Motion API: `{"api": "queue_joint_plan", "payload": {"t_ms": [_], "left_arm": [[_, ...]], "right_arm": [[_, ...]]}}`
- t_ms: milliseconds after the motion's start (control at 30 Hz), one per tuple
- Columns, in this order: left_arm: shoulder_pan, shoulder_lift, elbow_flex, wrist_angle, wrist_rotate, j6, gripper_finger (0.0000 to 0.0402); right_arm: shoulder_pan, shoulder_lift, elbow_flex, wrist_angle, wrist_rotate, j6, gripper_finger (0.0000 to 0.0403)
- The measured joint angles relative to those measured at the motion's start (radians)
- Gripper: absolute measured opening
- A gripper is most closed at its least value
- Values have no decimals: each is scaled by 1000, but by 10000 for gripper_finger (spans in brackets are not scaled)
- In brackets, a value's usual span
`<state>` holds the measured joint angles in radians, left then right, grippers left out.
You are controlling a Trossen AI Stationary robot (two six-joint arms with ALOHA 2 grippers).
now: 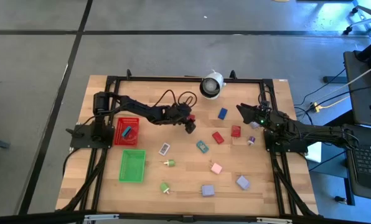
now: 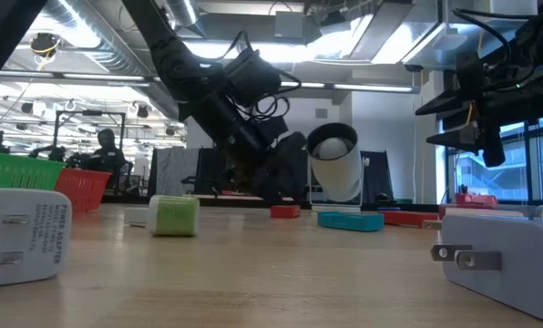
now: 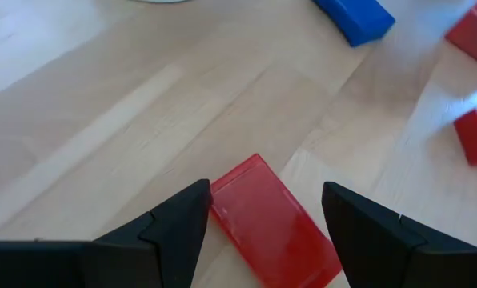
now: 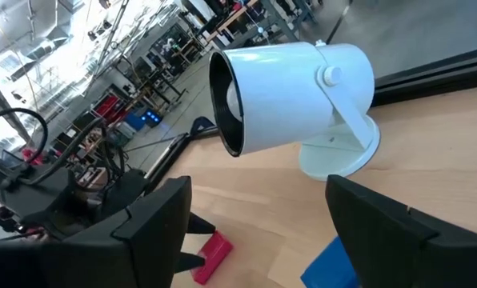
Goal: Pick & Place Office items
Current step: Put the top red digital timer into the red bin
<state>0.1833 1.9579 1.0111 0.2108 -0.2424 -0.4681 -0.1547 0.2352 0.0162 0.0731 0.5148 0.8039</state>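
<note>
Barely begun: one blue piece [image 1: 127, 132] in the red tray [image 1: 119, 139], green tray [image 1: 132, 165] bare, rest scattered on table [image 1: 185, 186]; left gripper [image 3: 262, 216] spread over red block [image 3: 274, 224], right gripper [image 4: 254, 212] spread, empty.

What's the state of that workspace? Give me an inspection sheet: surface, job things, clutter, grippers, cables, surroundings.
Surface: wooden table inside a black frame.
Job things: small pieces scattered, among them a blue block, teal block, pink block and green pin; one blue piece in the red tray; green tray looks empty.
Clutter: white round lamp-like unit at the far edge.
Grippers: left gripper open, straddling a red block; right gripper open, near the blue block, holding nothing.
Cables: black loops on the left arm; light cable on the floor.
Surroundings: concrete floor; person far behind.
</note>
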Motion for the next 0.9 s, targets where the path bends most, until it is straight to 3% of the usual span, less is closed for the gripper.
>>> {"api": "queue_joint_plan", "payload": {"t_ms": [333,500,633,900], "left_arm": [[-29,52,5,35,-30,103,239],[-51,63,3,37,-139,168,239],[-49,64,3,46,-137,248,238],[-42,66,1,69,-113,249,167]], "right_arm": [[0,0,0,0,0,-82,292],[0,0,0,-2,0,-87,292],[0,0,0,-2,18,-87,292],[0,0,0,-2,24,-87,292]]}}
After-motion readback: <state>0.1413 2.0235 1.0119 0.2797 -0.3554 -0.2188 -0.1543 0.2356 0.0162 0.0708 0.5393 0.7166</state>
